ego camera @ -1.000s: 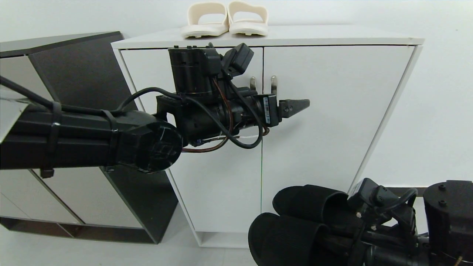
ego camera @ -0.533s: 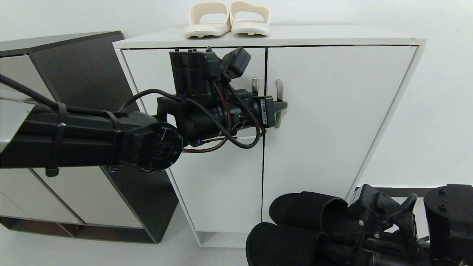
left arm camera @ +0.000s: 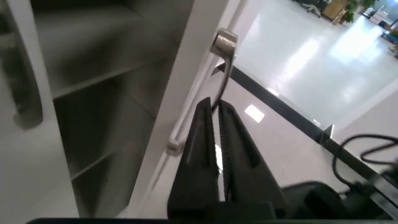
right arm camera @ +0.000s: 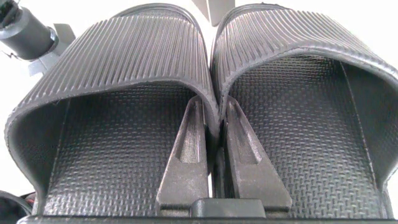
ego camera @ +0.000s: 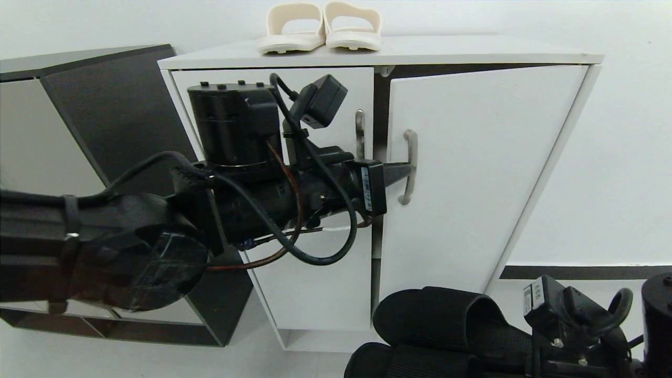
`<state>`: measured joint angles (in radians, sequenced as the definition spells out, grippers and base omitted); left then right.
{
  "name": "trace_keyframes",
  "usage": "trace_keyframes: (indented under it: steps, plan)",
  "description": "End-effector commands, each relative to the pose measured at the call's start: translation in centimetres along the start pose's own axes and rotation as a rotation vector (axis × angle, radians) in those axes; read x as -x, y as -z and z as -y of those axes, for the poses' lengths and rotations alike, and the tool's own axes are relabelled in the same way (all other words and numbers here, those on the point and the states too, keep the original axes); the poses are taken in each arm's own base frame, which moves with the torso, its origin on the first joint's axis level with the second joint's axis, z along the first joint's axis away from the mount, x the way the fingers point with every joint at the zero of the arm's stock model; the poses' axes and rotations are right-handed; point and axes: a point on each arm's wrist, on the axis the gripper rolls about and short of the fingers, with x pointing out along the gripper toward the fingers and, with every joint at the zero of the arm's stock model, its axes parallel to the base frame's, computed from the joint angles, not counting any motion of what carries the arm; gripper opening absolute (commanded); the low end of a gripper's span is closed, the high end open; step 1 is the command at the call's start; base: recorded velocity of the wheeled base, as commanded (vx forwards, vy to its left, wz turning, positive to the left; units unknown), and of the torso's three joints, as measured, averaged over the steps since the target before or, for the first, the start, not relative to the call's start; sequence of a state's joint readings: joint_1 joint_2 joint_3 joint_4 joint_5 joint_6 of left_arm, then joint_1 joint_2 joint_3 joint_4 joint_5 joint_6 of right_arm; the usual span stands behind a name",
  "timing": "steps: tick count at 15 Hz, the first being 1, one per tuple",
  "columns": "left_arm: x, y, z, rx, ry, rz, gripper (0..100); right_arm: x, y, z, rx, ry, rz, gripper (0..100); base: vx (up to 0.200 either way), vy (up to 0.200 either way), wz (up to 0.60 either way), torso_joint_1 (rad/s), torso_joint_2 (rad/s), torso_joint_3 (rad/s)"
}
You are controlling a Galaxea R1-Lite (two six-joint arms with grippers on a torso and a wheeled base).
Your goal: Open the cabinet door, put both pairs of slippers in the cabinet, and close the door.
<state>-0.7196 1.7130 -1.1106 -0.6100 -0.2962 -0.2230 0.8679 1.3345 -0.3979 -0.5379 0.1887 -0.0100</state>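
While the tall white two-door cabinet [ego camera: 472,50] stands straight ahead of me against the pale wall, its right-hand door [ego camera: 483,168] hangs ajar. A dark gap runs along that door's top edge and its inner edge. The left-hand door [ego camera: 310,283] sits flush. Through the gap my left wrist camera sees pale shelves [left arm camera: 93,74] inside. A dark grey shelving unit [ego camera: 115,105] stands against the cabinet's left side.

The pair of black ribbed rubber slippers [ego camera: 436,325] hangs low in front of the cabinet's bottom edge, below the ajar door and well below my left arm. They lie side by side, their straps [right arm camera: 137,93] touching. My right gripper [right arm camera: 214,124] has one finger inside each slipper and is pressed together on the two adjoining strap walls.

The pair of cream moulded slippers [ego camera: 320,29] rests on the cabinet's top, toward its left end and near the front edge, soles down and touching each other. They are well above both my grippers.

The curved metal handle [ego camera: 409,168] is mounted upright near the ajar door's inner edge. My left gripper [ego camera: 401,170] reaches it from the left at mid-height, and its fingers [left arm camera: 202,134] are closed on the thin bar [left arm camera: 222,68], which passes between their tips.
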Motion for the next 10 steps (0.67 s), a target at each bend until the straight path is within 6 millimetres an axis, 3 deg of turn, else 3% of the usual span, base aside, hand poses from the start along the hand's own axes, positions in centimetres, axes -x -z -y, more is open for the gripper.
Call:
trace_keyframes:
  steps: [1, 3, 5, 8, 10]
  plan:
    - [3.1, -0.7, 1.4, -0.008, 0.007, 0.024, 0, 0.2, -0.2, 0.0, 0.002, 0.0, 0.012, 0, 0.0, 0.0, 0.0, 0.0, 0.0, 0.0]
    - [5.0, -0.6, 1.8, -0.008, -0.001, 0.026, 0, 0.2, -0.1, -0.1, 0.001, -0.002, 0.007, 0, 0.0, 0.0, 0.0, 0.0, 0.0, 0.0]
    - [5.2, -0.9, 0.1, -0.003, -0.05, 0.032, 0, 0.0, 0.1, -0.2, 0.001, -0.007, -0.018, 0, 0.0, 0.0, 0.0, 0.0, 0.0, 0.0]
    - [3.5, -0.6, -1.7, 0.016, -0.077, 0.027, 0, 0.1, -0.1, -0.3, 0.0, -0.008, -0.03, 0, 0.0, 0.0, 0.0, 0.0, 0.0, 0.0]
    - [0.9, -0.4, -3.3, 0.004, -0.078, 0.072, 0, 0.3, -0.2, -0.4, 0.0, -0.01, -0.034, 0, 0.0, 0.0, 0.0, 0.0, 0.0, 0.0]
